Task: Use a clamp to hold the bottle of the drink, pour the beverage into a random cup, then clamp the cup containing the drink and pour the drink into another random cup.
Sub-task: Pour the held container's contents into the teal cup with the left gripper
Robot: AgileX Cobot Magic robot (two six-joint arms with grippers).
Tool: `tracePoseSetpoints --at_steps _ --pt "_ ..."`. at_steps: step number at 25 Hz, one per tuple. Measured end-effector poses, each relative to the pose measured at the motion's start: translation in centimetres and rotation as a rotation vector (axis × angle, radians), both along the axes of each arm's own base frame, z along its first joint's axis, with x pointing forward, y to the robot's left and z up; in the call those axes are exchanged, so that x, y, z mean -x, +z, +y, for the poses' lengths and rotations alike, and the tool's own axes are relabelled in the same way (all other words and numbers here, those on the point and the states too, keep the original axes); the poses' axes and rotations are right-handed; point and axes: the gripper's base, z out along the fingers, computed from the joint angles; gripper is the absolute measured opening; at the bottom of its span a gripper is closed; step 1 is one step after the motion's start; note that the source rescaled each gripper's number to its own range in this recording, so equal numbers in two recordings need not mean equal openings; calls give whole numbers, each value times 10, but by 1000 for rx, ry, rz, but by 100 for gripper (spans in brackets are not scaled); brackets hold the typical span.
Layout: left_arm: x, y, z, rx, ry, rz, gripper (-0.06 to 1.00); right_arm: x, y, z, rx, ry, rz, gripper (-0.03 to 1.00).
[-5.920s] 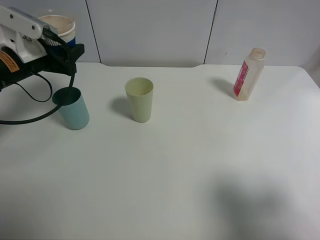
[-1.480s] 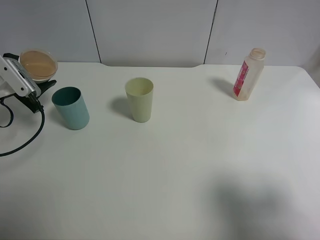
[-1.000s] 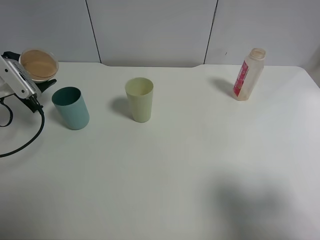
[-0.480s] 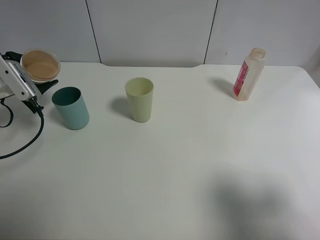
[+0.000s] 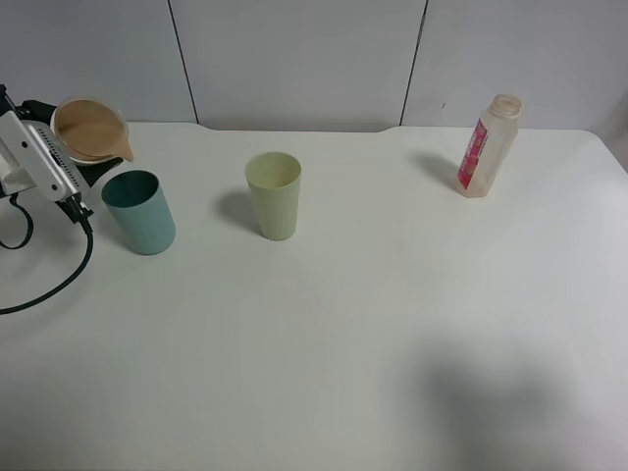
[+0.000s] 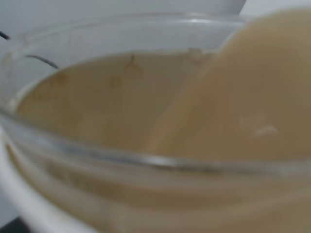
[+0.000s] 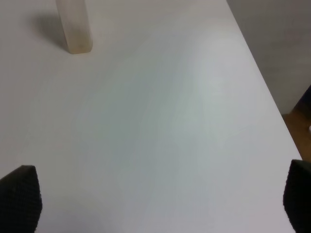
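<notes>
Status from where I stand:

- Step 1 looks done. The bottle [image 5: 487, 145] stands upright near the table's [image 5: 343, 343] far right corner with nothing gripping it. It looks close to empty, though I can't be sure through the plastic.
- The beverage [image 6: 121, 107] is in the drink cup [image 5: 90, 130].
- The left clamp [image 5: 71, 165] is closed on the drink cup and holds it off the table at the far left corner, just behind and above the teal cup [image 5: 139, 211].
- The drink cup is tipped toward the teal cup. In the left wrist view the liquid rides up one side to the rim.
- I can't make out a stream. The teal cup's inside reads plain dark green, so I judge the second pour is at its start, with little or nothing transferred.
- The right clamp [image 7: 160, 204] is spread wide and holds nothing. It hangs over bare table by the right edge, well apart from the bottle.
- The yellow-green cup [image 5: 274, 194] stands upright left of the middle, toward the far edge. It plays no part here.

Left to do: tilt further, get the drink into the teal cup, then set the drink cup down. Risk: the lip sits near the teal cup's back rim, so a fast tip could spill behind it.
</notes>
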Motion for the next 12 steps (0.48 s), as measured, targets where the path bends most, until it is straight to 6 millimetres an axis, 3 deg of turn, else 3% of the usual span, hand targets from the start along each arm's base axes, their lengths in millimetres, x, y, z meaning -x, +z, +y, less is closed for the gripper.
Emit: tracePoseSetpoints --at_steps 12 --pt "-1 0 1 -9 9 -10 1 0 0 0 0 0 0 100"
